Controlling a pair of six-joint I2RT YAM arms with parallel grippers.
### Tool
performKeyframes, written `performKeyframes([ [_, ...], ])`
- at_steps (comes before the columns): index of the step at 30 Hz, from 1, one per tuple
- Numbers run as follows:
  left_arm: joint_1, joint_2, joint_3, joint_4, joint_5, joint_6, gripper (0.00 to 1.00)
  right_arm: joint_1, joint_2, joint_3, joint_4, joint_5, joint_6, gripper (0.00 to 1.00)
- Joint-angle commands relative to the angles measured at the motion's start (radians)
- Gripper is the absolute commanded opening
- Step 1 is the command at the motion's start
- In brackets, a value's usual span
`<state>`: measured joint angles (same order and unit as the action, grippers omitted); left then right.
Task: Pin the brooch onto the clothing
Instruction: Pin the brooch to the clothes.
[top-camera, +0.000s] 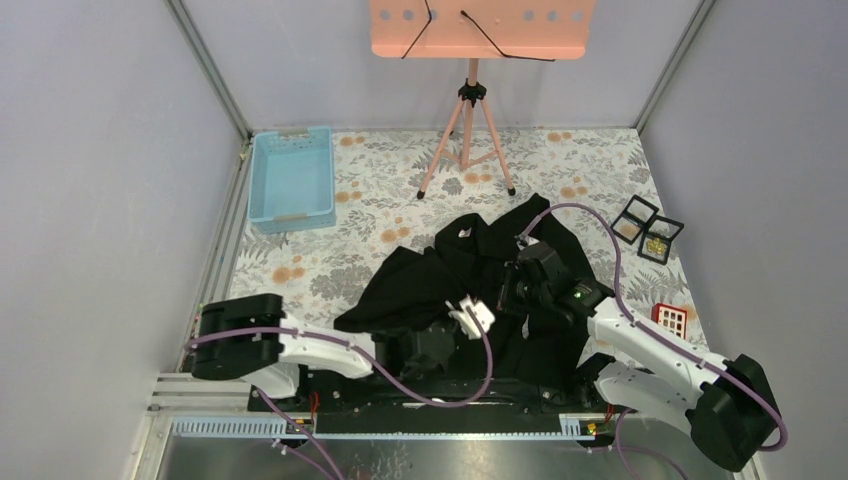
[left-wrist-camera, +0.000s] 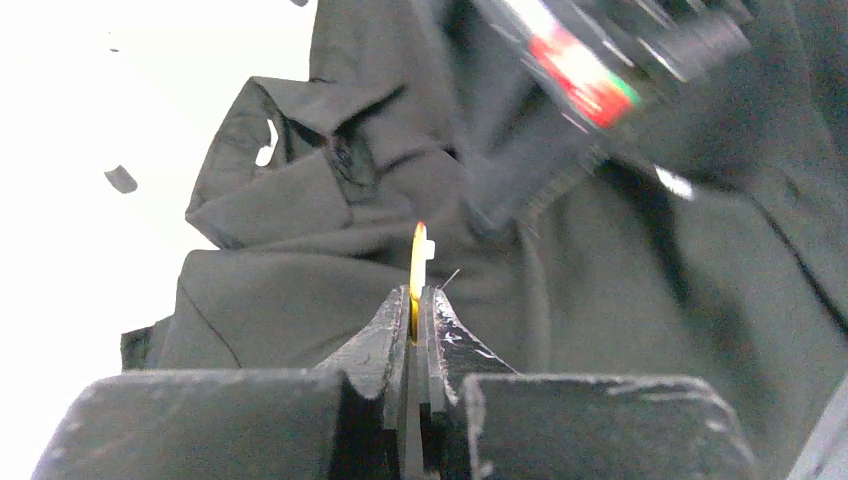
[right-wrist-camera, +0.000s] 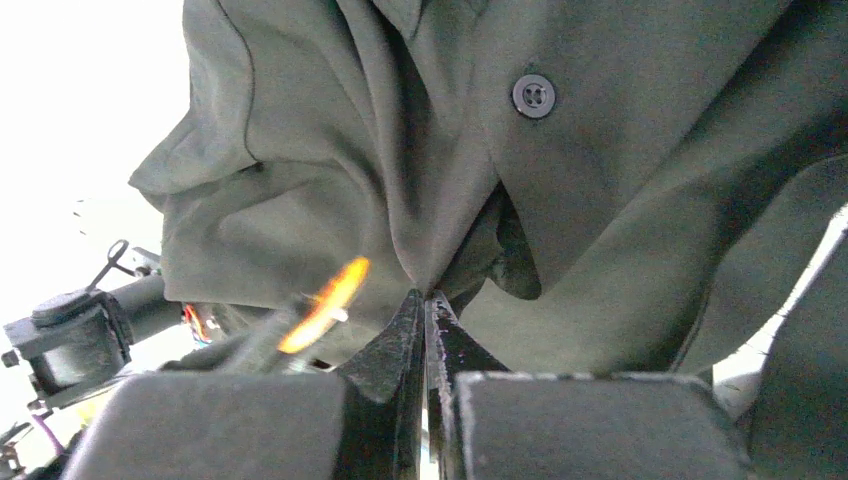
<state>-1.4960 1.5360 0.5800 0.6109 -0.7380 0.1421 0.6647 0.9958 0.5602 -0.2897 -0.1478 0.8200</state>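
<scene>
Shirt: we see the black shirt (top-camera: 405, 285) lying crumpled on the floral desk (top-camera: 300, 262), from the middle toward the near edge, a little toward the right edge.
Left gripper: our left gripper (left-wrist-camera: 418, 295) has its jaws drawn narrow, nipping the brooch.
Brooch: the brooch (left-wrist-camera: 418, 258) is a thin yellow piece standing upright out of the fingertips, just above the shirt; we cannot tell whether it touches the fabric.
Right gripper: our right gripper (right-wrist-camera: 425, 297) is pressed closed on a gathered fold of the shirt, below a black button (right-wrist-camera: 533, 96).
Both grippers: we find them near each other over the shirt.
Basket: a light blue basket (top-camera: 262, 185) sits near the far left corner.
Stand: a pink tripod stand (top-camera: 467, 130) is at the far edge.
Boxes: small black boxes (top-camera: 647, 228) lie by the right edge, well apart from the shirt.
</scene>
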Motion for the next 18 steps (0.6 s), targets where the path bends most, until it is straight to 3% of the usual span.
performKeyframes([
  [1, 0.082, -0.104, 0.079, -0.208, 0.122, -0.276, 0.00, -0.002, -0.025, 0.030, -0.062, 0.042, -0.068, 0.00],
  [10, 0.146, -0.085, 0.208, -0.432, 0.231, -0.453, 0.00, -0.004, -0.096, 0.054, -0.076, 0.032, -0.078, 0.00],
  [18, 0.157, -0.079, 0.283, -0.542, 0.280, -0.494, 0.00, -0.002, -0.139, 0.067, -0.076, -0.023, -0.149, 0.00],
])
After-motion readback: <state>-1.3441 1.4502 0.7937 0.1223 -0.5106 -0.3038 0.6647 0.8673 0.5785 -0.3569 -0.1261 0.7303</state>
